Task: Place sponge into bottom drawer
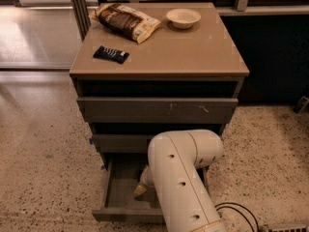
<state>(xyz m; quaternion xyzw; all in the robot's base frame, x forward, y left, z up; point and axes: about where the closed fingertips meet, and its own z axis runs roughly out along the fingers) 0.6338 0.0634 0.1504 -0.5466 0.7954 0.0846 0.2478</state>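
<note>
Claw (141, 186) down inside open bottom drawer (120, 213), mostly hidden behind arm (181, 178). Spread wide. Can't tell if pinching anything.

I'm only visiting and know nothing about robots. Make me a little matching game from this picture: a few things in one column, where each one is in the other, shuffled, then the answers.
Things:
1. bowl
2. snack bag
3. black packet
4. gripper

Places:
A. down inside the open bottom drawer, mostly hidden behind the arm
B. back left of the cabinet top
C. back of the cabinet top, right of the middle
D. on the cabinet top, nearer the front left

Pairs: 1-C, 2-B, 3-D, 4-A.
</note>
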